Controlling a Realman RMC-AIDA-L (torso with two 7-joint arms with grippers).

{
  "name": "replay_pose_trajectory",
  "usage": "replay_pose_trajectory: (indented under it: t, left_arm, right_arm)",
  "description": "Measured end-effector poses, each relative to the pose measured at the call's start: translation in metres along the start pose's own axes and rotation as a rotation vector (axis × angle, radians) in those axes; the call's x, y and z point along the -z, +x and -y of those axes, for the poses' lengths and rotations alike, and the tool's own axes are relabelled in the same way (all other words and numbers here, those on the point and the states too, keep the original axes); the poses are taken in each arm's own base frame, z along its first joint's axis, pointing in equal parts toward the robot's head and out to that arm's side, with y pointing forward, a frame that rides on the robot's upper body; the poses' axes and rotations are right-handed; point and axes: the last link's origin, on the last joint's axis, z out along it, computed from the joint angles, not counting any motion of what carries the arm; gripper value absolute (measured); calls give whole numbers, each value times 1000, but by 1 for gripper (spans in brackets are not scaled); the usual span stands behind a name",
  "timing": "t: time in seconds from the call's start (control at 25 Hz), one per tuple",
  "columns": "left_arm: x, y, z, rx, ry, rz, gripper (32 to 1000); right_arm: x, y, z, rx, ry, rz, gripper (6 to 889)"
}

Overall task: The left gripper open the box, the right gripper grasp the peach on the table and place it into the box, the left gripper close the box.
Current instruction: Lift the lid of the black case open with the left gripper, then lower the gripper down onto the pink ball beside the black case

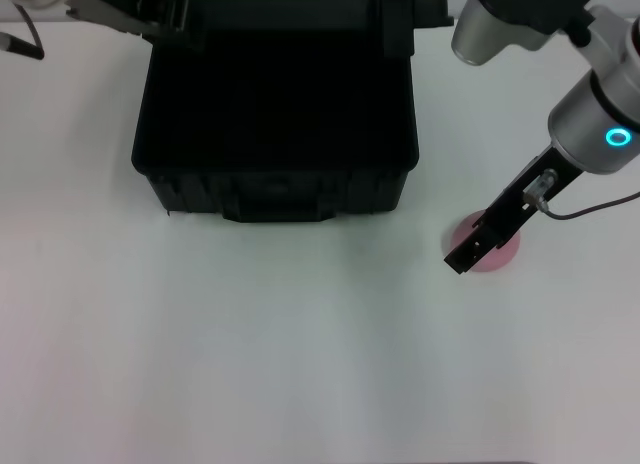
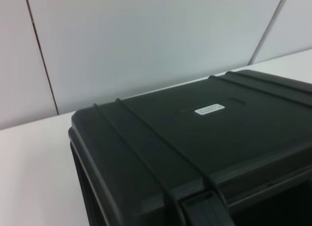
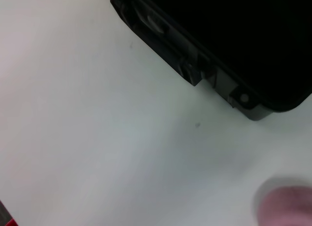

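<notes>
Head view first: the right gripper (image 1: 468, 256) is over the peach (image 1: 497, 254), its slim black jaw blocking the view of the fruit so that only a pink edge peeks out on either side. Whether the fingers have closed on it cannot be told; the jaw itself hides any contact. Just behind the tool, the cyan ring glows on the arm and a thin cable loops off to the side. Off to the tool's left and farther from the robot sits the box (image 1: 275, 134), lid up, its dark inside showing, well apart from the peach. Over at the box's far left corner, the left gripper (image 1: 150, 19) sits by the raised lid (image 2: 204, 138); its grip there cannot be made out. Everything rests on a plain white table (image 1: 250, 344), and the left wrist view catches pale wall panels (image 2: 146, 46) behind the lid. The peach in the right wrist view (image 3: 287, 206) is a soft pale pink blur, on the tabletop near the box's latched front corner.
</notes>
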Motion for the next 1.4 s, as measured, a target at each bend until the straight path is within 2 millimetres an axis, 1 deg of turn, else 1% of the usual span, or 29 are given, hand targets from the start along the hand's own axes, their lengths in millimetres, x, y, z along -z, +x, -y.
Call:
replay_pose_trajectory:
  t: [0.44,0.92,1.4]
  left_arm:
    - [7,10,6,5,-2,-41,374]
    - [9,16,2,-7,-6,-56,375]
    - [8,15,1,-14,-8,-48,376]
  right_arm:
    - [-1,-2,1,5,3,-9,845]
    - [0,-3,3,3,13,-3,844]
    - [-11,-2,12,-29,22,-8,844]
